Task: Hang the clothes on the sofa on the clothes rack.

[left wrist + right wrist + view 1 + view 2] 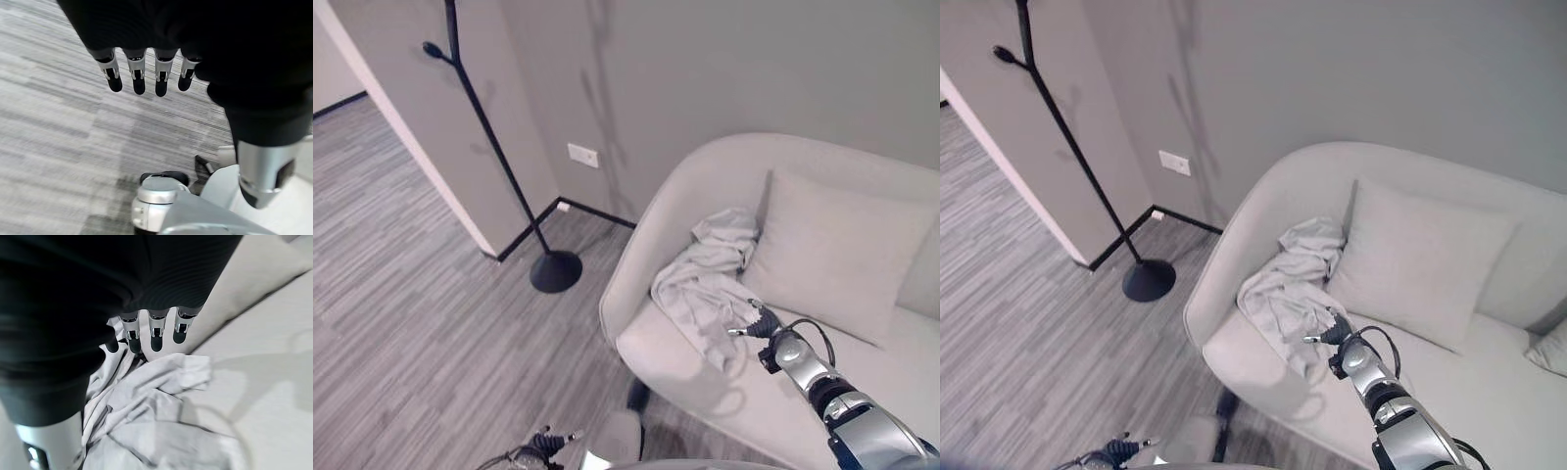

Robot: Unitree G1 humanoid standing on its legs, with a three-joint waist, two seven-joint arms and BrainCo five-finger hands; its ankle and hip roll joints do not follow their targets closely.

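The right hand [761, 323] hangs just above the near edge of the crumpled grey garment [705, 294], fingers [154, 335] straight and apart, holding nothing; whether a tip brushes the cloth I cannot tell. The garment lies heaped on the left end of the pale sofa [705, 392], against the cushion [832, 250]. If the hand closes on a loose fold alone, I reckon the cloth could slip free or trail when lifted. The left hand [142, 73] hangs low over the floor [411, 323], fingers relaxed, empty. The black clothes rack [499, 157] stands well apart, far left by the wall.
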